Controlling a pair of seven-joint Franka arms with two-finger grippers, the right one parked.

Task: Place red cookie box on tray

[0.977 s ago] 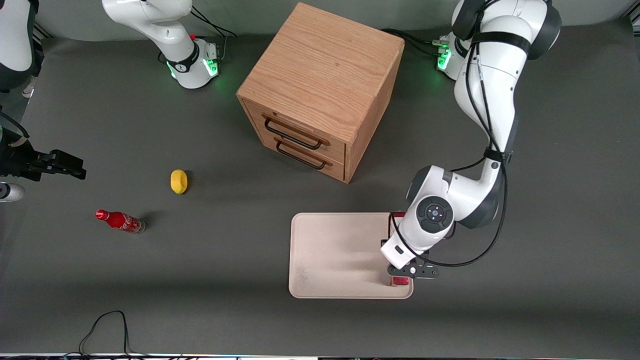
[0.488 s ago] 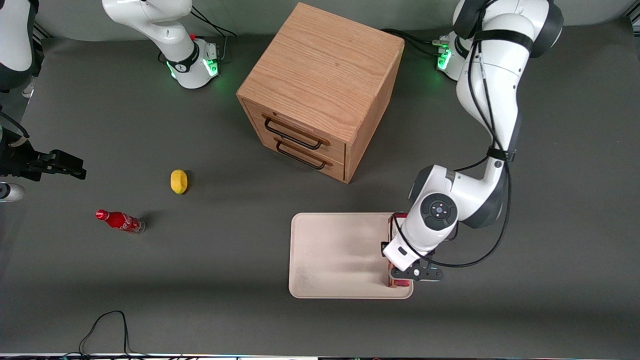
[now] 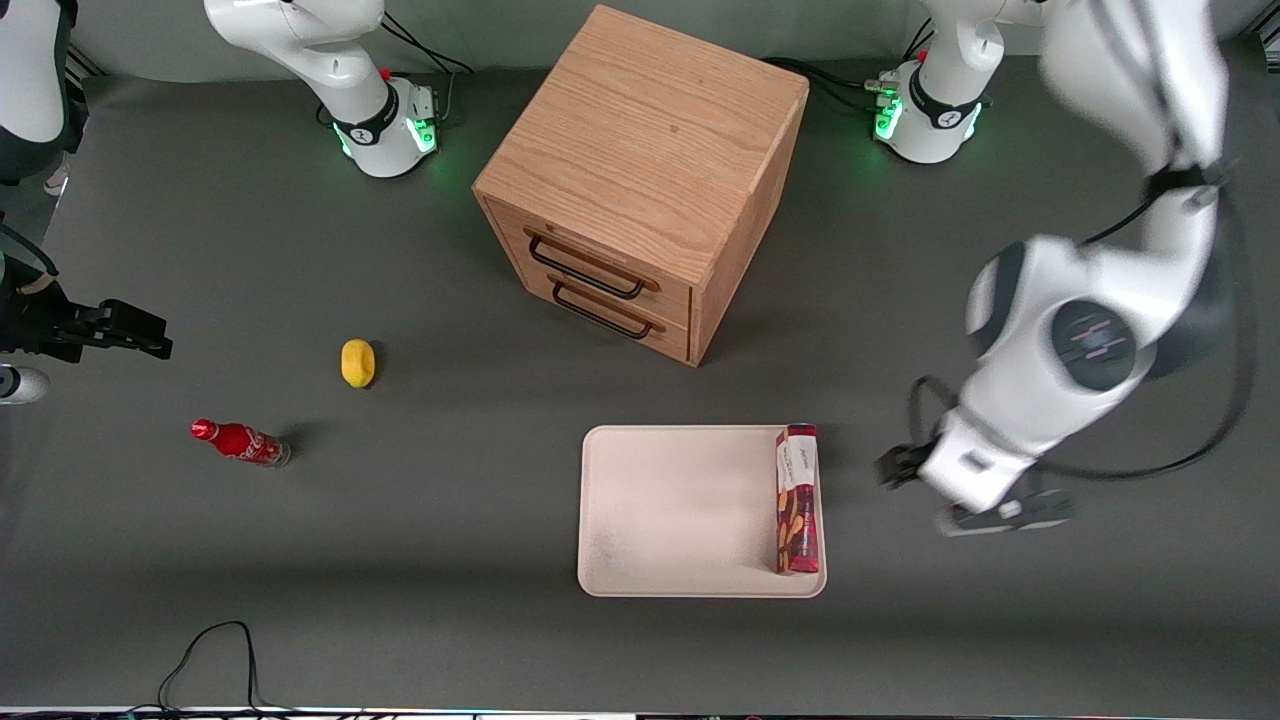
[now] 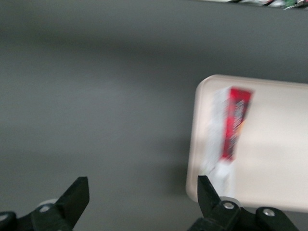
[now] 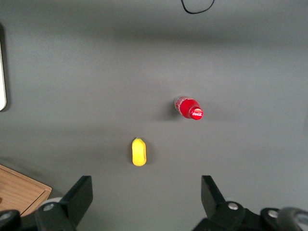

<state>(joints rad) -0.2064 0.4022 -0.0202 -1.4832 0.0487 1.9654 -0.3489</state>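
Left wrist view shows the gripper [image 4: 143, 190] with its jaws spread wide and nothing between them, hanging over bare dark table [image 4: 96, 96]; only the two black fingertips [image 4: 77, 192] show, well apart from each other. Just beside the gripper in that view lies the rounded corner of the tray [image 4: 269, 159], and on it the red cookie box [image 4: 231, 130], free of the fingers and lying along the tray's edge. From the front view, the gripper [image 3: 985, 495] is raised above the table near the working arm's end, clear of the tray [image 3: 680, 510] and apart from it. The red cookie box [image 3: 797, 498] rests on the tray, standing on a long thin side, hard against the rim on the edge toward the working arm, its length running from the rim farther from the front camera almost to the nearer one. The remaining tray surface is bare cream. Farther from the front camera than the tray stands a wooden drawer cabinet [image 3: 640, 180] with two black handles. Toward the parked arm's end of the table lie a yellow lemon-like object [image 3: 358, 362] and, nearer the camera, a small red soda bottle [image 3: 240, 442] on its side.
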